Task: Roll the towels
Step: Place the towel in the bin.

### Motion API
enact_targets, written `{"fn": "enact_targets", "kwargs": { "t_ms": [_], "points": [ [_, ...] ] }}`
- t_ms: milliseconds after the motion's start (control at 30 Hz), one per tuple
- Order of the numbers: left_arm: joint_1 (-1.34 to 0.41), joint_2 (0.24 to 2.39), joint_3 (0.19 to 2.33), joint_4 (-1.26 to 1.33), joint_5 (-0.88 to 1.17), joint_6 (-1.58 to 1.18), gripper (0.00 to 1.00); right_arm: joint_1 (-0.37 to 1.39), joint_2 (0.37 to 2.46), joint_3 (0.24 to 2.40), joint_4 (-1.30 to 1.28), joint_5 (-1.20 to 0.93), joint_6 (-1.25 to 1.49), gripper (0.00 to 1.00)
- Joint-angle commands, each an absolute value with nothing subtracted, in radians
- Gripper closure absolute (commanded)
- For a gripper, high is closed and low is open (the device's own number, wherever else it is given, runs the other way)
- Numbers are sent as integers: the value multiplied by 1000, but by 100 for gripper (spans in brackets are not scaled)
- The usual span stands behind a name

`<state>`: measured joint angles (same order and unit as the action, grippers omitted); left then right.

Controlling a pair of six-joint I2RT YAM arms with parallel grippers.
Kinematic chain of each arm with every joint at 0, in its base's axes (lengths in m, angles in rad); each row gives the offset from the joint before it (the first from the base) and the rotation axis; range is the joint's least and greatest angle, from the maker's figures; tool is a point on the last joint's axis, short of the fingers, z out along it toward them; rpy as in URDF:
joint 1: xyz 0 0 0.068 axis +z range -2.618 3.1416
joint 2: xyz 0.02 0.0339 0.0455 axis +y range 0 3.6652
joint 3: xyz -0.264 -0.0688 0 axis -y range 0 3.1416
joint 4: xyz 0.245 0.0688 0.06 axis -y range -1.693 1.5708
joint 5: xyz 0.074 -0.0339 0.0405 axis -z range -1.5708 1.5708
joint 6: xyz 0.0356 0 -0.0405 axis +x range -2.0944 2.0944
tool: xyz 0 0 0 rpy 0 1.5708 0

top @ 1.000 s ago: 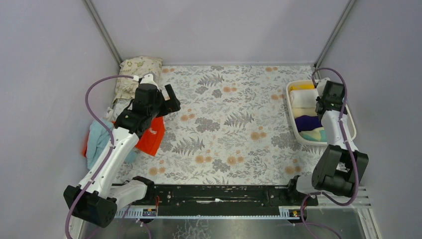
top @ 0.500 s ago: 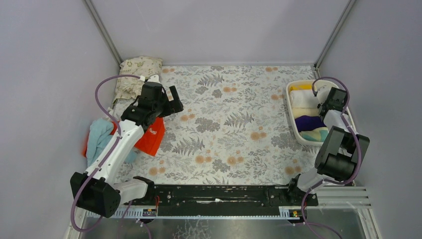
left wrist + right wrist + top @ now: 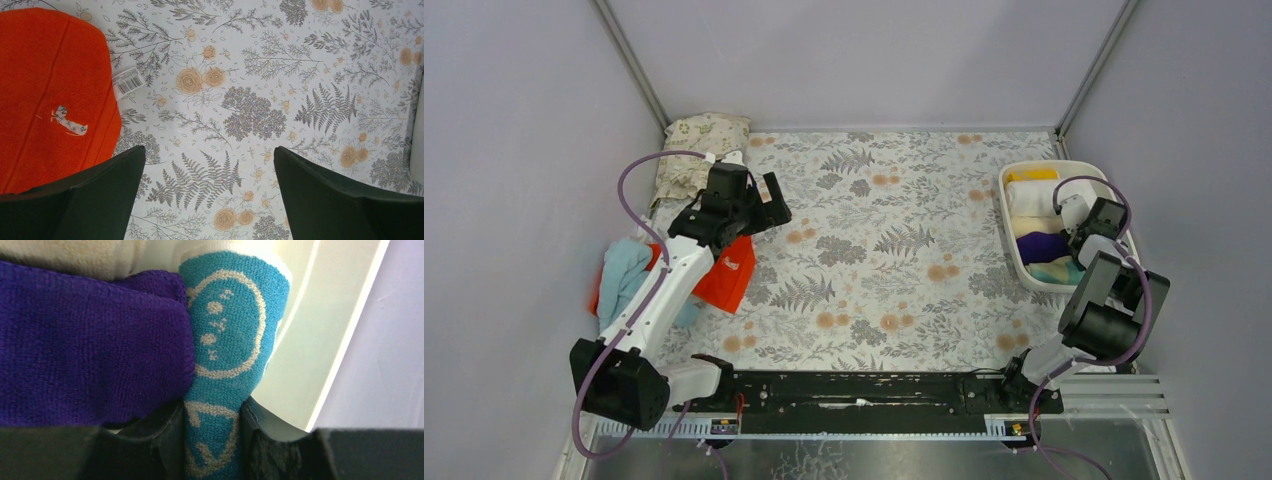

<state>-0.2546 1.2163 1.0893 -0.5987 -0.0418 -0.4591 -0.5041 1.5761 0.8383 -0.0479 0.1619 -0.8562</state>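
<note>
- Top external view: left gripper [image 3: 772,203] is hovering over the floral mat [image 3: 884,250], just beside the orange-red towel [image 3: 729,275]; a light blue towel [image 3: 624,280] is lying bunched at the mat's left edge; a leaf-printed cushion [image 3: 699,140] is sitting in the far left corner.
- Left wrist view: the jaws are standing spread wide with only mat showing between them; the orange-red towel is lying flat off to the left; its barcode label [image 3: 128,82] is sticking out onto the mat.
- Top external view, right side: a white tray [image 3: 1007,225] is holding rolled towels in a row; yellow towel [image 3: 1031,174] farthest, then white towel [image 3: 1032,197], cream towel [image 3: 1032,225], purple towel [image 3: 1042,246], teal towel [image 3: 1056,270] nearest.
- Right wrist view: right gripper [image 3: 212,440] is reaching into the tray; its jaws are pinching the teal towel; that towel is pressing against the purple one, with the tray wall on its other side.
</note>
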Motion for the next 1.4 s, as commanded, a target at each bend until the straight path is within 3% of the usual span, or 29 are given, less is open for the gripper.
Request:
{"fn": "enact_targets", "kwargs": {
  "t_ms": [0,433,733,1367],
  "points": [
    [-247,1220,1082,-592,-26,-460,0,-507,1599,861,-72,59,-842,88],
    [-228,1228,1076,-585,-13,-463,0,-511,1707,913,-81,64,-765,68],
    [-226,1217,1074,-579,-8,-462,0,-523,1638,916,-102,61,-785,47],
    [-225,1184,1062,-566,-15,-463,0,-523,1573,897,-127,101,-824,36]
  ]
}}
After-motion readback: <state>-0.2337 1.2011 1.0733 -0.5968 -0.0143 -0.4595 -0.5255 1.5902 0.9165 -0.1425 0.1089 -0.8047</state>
